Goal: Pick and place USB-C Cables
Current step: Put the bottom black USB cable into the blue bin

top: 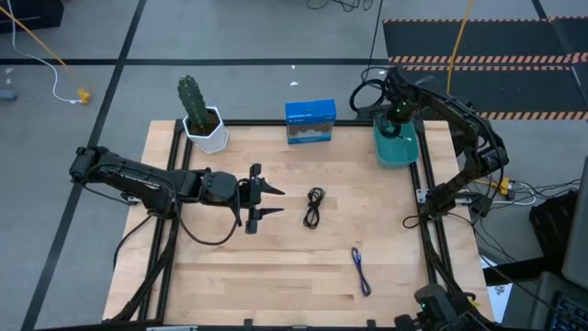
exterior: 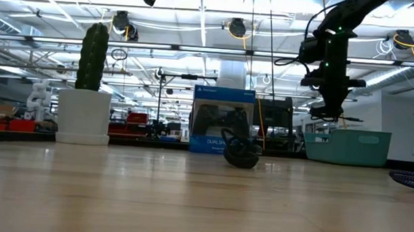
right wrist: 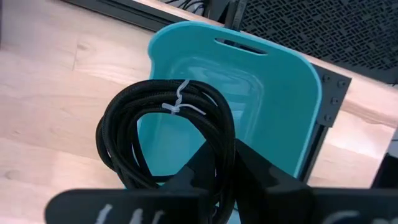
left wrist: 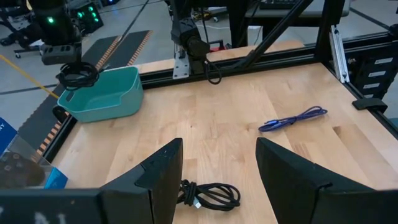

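Note:
A black bundled cable (top: 314, 207) lies flat on the wooden table near its middle, and also shows in the low view (exterior: 241, 153). A blue-purple cable (top: 361, 271) lies toward the near right. The teal bin (top: 393, 152) stands at the far right. My left gripper (top: 262, 202) is open and level, its fingers pointing at the black cable (left wrist: 208, 194), which lies just ahead between them, untouched. My right gripper (top: 400, 118) is above the bin (right wrist: 273, 93), shut on a second black coiled cable (right wrist: 168, 130) bound with a white tie. My right gripper pinches several strands of the coil on one side of its loop (right wrist: 217, 155) between its two fingers. The fingers come from above, pointing down. The coil hangs below the gripper (left wrist: 78, 74), clear of the bin (left wrist: 102, 96) and over its opening.
A cactus in a white pot (top: 200, 119) and a blue controller box (top: 310, 122) stand along the far edge. Black frame rails (top: 424, 184) run along the table's sides. Bare wood lies between the two loose cables and toward the near edge.

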Action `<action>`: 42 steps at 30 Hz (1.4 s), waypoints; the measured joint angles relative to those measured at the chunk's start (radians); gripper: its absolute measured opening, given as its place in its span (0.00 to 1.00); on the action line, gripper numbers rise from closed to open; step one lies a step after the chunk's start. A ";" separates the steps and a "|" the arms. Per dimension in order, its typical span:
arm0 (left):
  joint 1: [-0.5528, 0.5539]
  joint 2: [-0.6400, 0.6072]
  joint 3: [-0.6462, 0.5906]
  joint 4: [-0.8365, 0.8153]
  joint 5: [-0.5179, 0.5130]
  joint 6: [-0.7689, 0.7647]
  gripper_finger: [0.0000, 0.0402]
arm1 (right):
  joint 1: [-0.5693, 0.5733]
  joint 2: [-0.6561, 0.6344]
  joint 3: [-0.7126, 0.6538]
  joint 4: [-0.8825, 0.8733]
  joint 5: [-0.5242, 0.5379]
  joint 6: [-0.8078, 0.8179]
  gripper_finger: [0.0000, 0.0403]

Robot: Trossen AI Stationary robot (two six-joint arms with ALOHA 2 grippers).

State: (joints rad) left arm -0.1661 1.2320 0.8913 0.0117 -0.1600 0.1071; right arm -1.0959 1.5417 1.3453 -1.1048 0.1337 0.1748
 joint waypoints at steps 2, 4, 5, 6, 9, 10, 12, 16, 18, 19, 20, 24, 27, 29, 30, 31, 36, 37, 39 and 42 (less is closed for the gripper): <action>0.000 0.000 0.000 0.000 0.000 0.000 0.51 | 0.000 0.000 -0.011 0.014 0.001 0.016 0.06; 0.000 0.000 0.000 0.000 0.000 0.001 0.51 | 0.000 0.000 -0.023 0.032 0.002 0.032 0.06; 0.000 0.000 0.000 0.000 0.000 0.002 0.51 | -0.001 0.000 -0.030 0.045 0.002 0.034 0.06; 0.000 0.000 0.000 0.000 0.000 0.002 0.51 | -0.001 0.000 -0.038 0.059 0.003 0.034 0.06; 0.000 0.000 0.000 0.000 0.000 0.002 0.51 | -0.003 0.000 -0.063 0.102 0.003 0.040 0.06; 0.000 0.000 0.000 0.000 0.000 0.002 0.51 | -0.004 0.000 -0.072 0.112 0.004 0.039 0.06; 0.000 0.000 0.000 0.001 0.000 0.001 0.51 | -0.004 0.000 -0.090 0.132 0.026 0.033 0.06; 0.000 0.000 0.000 0.014 0.000 0.001 0.51 | 0.004 0.000 -0.109 0.157 0.061 0.023 0.06; 0.000 0.000 0.000 0.020 0.000 0.001 0.51 | 0.005 0.000 -0.111 0.163 0.074 0.023 0.06; 0.000 0.000 0.000 0.020 0.000 0.001 0.51 | 0.005 0.000 -0.111 0.165 0.074 0.023 0.06; 0.000 0.000 0.000 0.020 0.000 0.001 0.51 | 0.006 0.000 -0.111 0.166 0.075 0.023 0.06; 0.000 0.000 0.000 0.020 0.000 0.001 0.51 | 0.017 0.000 -0.122 0.168 0.094 0.026 0.06; 0.000 0.000 0.000 0.020 0.000 0.001 0.51 | 0.031 0.000 -0.145 0.176 0.130 0.007 0.06; 0.000 0.000 0.000 0.020 0.000 0.001 0.51 | 0.041 0.000 -0.166 0.188 0.151 -0.010 0.06; 0.000 0.000 0.000 0.020 0.000 0.001 0.51 | 0.046 0.000 -0.175 0.193 0.157 -0.019 0.06; 0.000 0.000 0.000 0.020 0.000 0.001 0.51 | 0.047 0.000 -0.183 0.195 0.158 -0.023 0.06; 0.000 0.000 0.000 0.022 0.000 0.001 0.51 | 0.047 0.000 -0.254 0.218 0.155 -0.074 0.06; 0.000 0.000 0.000 0.023 0.000 0.001 0.51 | 0.047 0.000 -0.267 0.228 0.157 -0.087 0.06; 0.000 0.000 0.000 0.024 0.000 0.001 0.51 | 0.047 0.000 -0.290 0.261 0.162 -0.105 0.06; 0.000 0.000 0.000 0.024 0.000 0.001 0.51 | 0.047 0.000 -0.309 0.295 0.179 -0.107 0.07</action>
State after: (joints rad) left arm -0.1661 1.2320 0.8913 0.0362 -0.1596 0.1081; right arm -1.0489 1.5417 1.0366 -0.8099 0.3122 0.0677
